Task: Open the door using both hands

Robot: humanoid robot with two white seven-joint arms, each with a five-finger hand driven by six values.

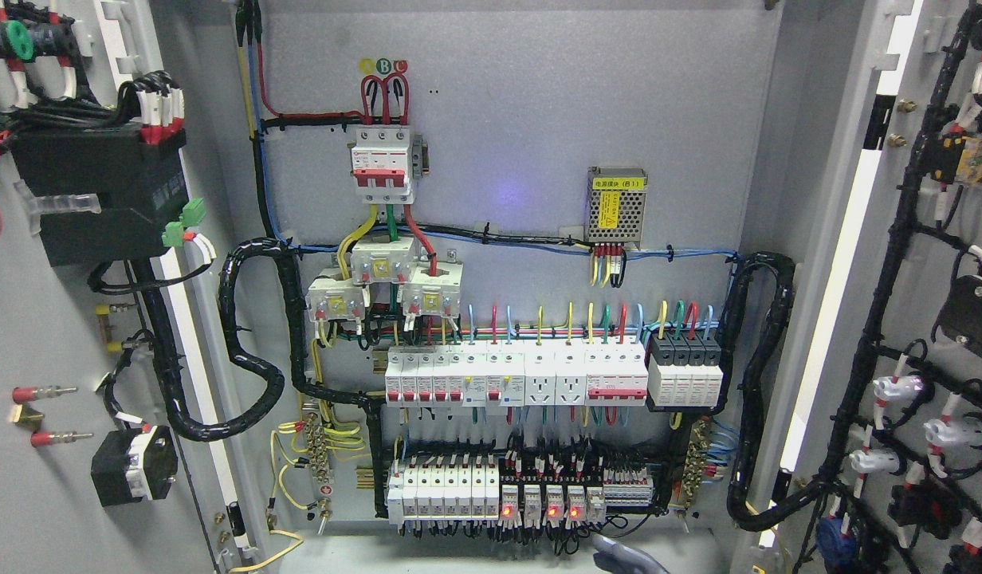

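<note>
Robot hand (626,556): perhaps fingertip, state unclear | left door (60,319), right door (921,319) open | breakers (515,383)

Power supply module (615,206): yellow label, Chinese print reading 电源模块 (自1). Three round phase markers (384,66) above main breaker (382,163): middle reads B.

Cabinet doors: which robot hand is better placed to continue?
Probably right: only the right robot hand shows, at the bottom edge; the left is unseen. The left door and right door stand open.
</note>
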